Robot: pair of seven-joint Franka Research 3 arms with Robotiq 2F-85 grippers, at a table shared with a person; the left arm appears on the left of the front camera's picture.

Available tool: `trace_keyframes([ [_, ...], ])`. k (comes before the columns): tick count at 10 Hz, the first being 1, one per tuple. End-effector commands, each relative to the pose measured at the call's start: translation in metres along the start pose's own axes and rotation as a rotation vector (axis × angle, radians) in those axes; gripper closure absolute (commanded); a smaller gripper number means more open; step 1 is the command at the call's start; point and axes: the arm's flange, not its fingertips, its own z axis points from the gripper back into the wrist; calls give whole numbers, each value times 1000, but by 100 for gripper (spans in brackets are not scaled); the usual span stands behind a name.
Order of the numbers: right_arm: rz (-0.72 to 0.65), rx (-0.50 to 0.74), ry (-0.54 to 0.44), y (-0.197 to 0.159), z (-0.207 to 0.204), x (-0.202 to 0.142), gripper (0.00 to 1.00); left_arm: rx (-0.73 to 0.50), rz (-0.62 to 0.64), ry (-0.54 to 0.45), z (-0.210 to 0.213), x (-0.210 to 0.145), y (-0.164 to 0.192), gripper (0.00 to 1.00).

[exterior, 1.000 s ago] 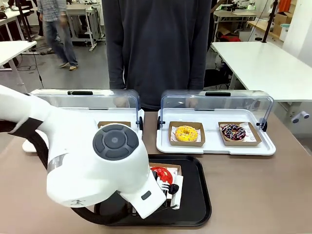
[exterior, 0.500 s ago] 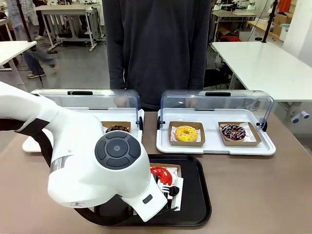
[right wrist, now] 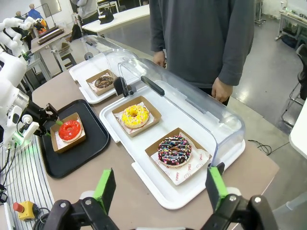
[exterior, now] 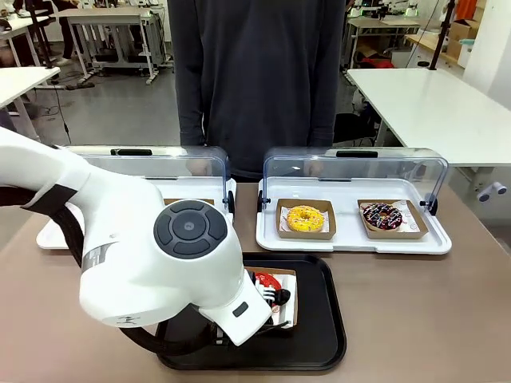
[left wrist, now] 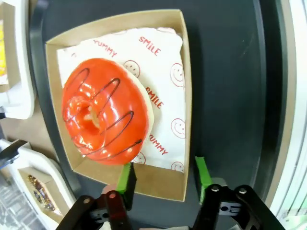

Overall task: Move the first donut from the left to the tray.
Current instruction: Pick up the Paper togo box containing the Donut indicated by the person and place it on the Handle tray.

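Observation:
The red-iced donut (left wrist: 103,110) lies in its small brown cardboard tray (left wrist: 115,26) on white paper, and that tray rests on the black tray (left wrist: 225,72). My left gripper (left wrist: 164,175) is open, its green pads on either side of the cardboard tray's near corner, one pad by the near wall and the other over bare black plastic. In the front view the donut (exterior: 267,281) peeks out beside my bulky left arm, on the black tray (exterior: 319,319). My right gripper (right wrist: 160,191) hangs open above the table, far from the donut (right wrist: 69,129).
Two white trays with raised clear domed lids stand behind the black tray. The right one (exterior: 351,239) holds a yellow donut (exterior: 305,217) and a chocolate sprinkled donut (exterior: 382,215). A person (exterior: 255,80) stands at the far edge.
The cardboard tray with the red donut has come down from a tilt to lie flat on the black tray. My left arm shifted slightly.

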Motion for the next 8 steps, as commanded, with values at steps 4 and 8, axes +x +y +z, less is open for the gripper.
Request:
trace_keyframes([
  [4,20,-1,-30,-2,-1,3,0,-92,-23,-26,78,-89,-15,0],
  [8,20,-1,-30,-2,-1,3,0,-140,-25,-2,110,-96,16,0],
])
